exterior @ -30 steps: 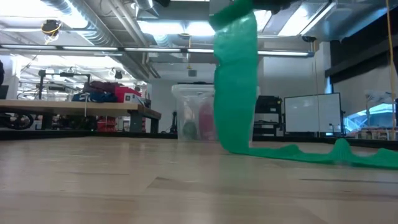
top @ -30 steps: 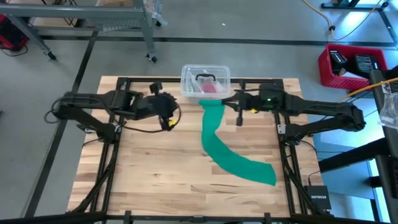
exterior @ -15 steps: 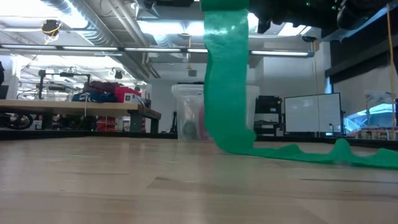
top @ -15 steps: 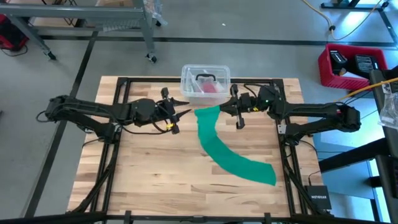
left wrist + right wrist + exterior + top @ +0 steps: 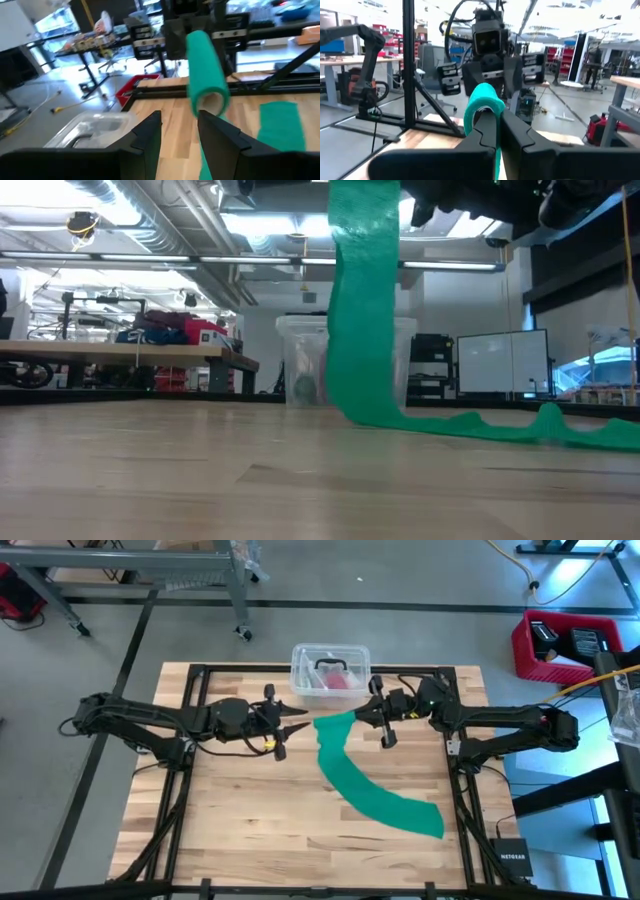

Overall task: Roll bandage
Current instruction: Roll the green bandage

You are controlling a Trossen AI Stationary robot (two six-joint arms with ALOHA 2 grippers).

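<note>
Right gripper point(image 5: 372, 712) clamped on bandage point(image 5: 370, 790) end, lifted near the table's point(image 5: 250, 830) far edge; left gripper point(image 5: 297, 721) parted, just beside. Barely begun: first curl made, long tail trailing toward near-right corner.

The bandage point(image 5: 372, 790) hangs from the right pincer point(image 5: 362, 713) only.

two dark jointed arms, black cables, yellow tags
</note>
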